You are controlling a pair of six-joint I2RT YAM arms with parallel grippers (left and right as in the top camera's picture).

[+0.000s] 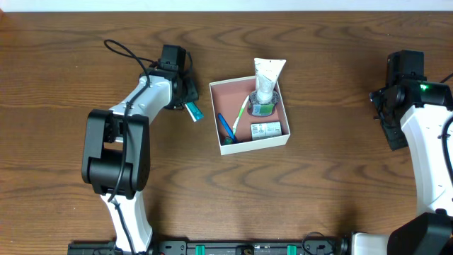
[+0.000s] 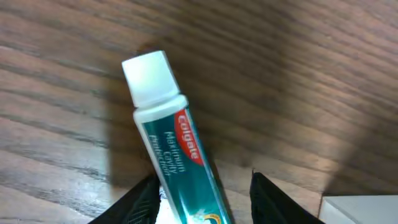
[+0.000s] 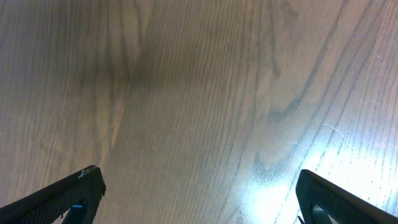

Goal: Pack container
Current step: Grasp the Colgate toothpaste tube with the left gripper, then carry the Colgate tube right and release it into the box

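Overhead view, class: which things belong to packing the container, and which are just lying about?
Belongs to the job: container; Colgate toothpaste tube; white tube, blue toothbrush, green-white toothbrush and small carton already in it.
Just there: wooden table; black cable on the left arm.

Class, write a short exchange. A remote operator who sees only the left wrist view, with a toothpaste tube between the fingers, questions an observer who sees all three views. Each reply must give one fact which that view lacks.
Operator: The left gripper has the toothpaste tube between its open fingers, not yet gripped. What's in the container?
Observer: A white tube, a blue toothbrush, a green toothbrush and a small carton. Its far-left corner is bare.
Operator: Where's the right gripper?
Observer: Open, over bare table, well off to the container's right.
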